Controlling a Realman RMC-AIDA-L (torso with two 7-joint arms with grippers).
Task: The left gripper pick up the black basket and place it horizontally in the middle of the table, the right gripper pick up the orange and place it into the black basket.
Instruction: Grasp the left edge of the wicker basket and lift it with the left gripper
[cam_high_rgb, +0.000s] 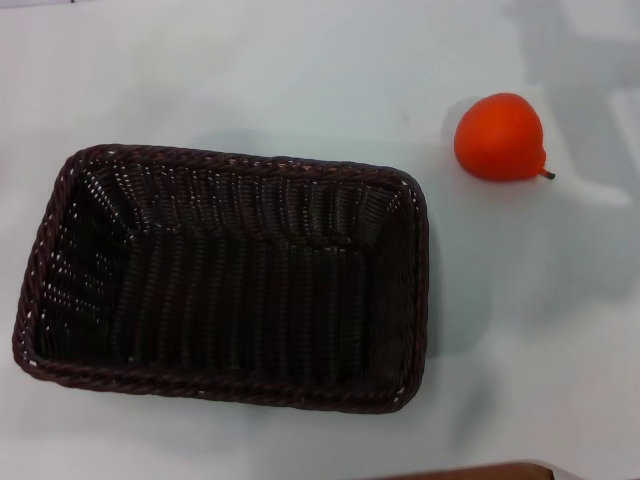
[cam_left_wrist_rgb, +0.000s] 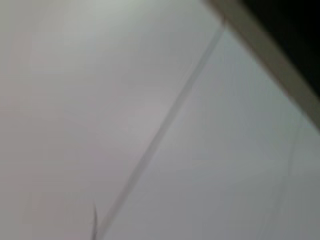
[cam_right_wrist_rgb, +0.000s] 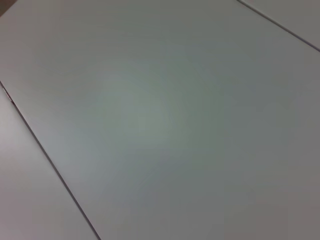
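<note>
The black basket (cam_high_rgb: 225, 275) lies on the white table (cam_high_rgb: 250, 80) in the head view, left of centre, long side across the view, open side up and empty. The orange (cam_high_rgb: 499, 137) sits on the table at the right, beyond the basket's far right corner, apart from it, its dark stem pointing right. Neither gripper shows in any view. The left wrist view shows pale flat surface with a seam line (cam_left_wrist_rgb: 160, 135), and a dark edge across the top right corner. The right wrist view shows grey-white surface (cam_right_wrist_rgb: 160, 120) with two dark seam lines.
A brown edge (cam_high_rgb: 480, 472) shows at the bottom of the head view. Bare tabletop lies behind the basket and between the basket and the orange.
</note>
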